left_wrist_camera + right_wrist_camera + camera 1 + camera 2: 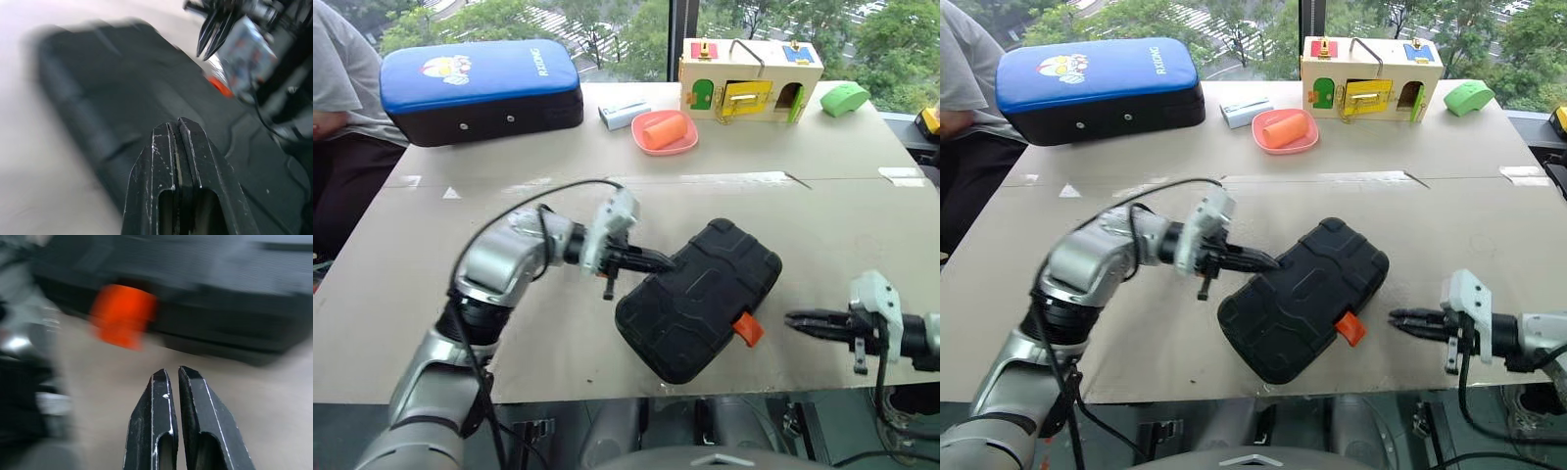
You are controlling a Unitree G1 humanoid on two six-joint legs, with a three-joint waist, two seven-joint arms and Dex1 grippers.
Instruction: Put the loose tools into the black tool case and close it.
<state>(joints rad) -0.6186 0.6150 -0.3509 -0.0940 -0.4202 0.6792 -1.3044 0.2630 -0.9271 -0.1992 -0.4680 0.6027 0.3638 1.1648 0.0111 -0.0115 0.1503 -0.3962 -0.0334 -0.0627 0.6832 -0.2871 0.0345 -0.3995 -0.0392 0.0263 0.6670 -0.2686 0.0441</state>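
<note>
On the brown cardboard sheet (558, 333) covering the table, the black tool case (700, 299) lay closed and askew between the two grippers, its ribbed shell up and its small orange latch (747, 329) on the edge facing the right gripper (793, 318). The left gripper (668, 260) had its two black fingers pressed together, holding nothing, with the tips over the case's upper left edge; whether they touched the shell could not be told. The right gripper was slightly open and empty, pointing at the latch from just beside it, a strip of bare cardboard between tips and latch. Beyond the case, well apart from both grippers, stood a blue-topped padded case (480, 86), a pink dish (664, 135) with an orange roll (666, 129) on it, a small white box (624, 113), a wooden latch-board box (749, 78) and a green object (843, 98). A person in a grey sleeve (337, 69) sat at the far left corner.
</note>
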